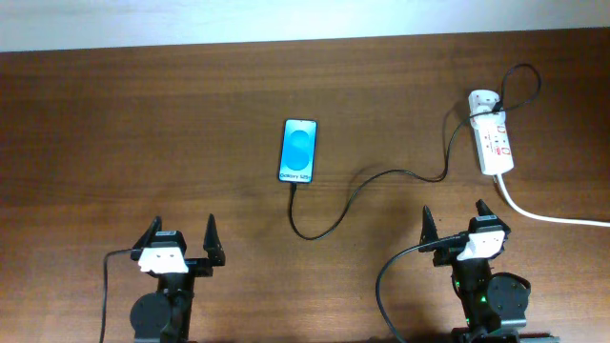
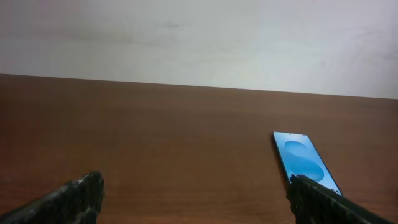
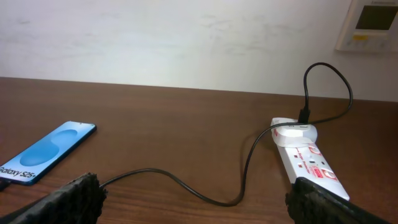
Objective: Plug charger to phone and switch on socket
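Note:
The phone lies flat mid-table with its blue screen lit, also seen in the left wrist view and the right wrist view. The charger's black cable loops from the phone's near edge to a white adapter at the far end of the socket. Whether its tip sits in the phone I cannot tell. My left gripper is open near the front edge, left of the phone. My right gripper is open below the socket, with the cable lying ahead of it.
A thick white cord runs from the socket's near end off to the right. A pale wall lies beyond the table's far edge, with a control panel on it at the right.

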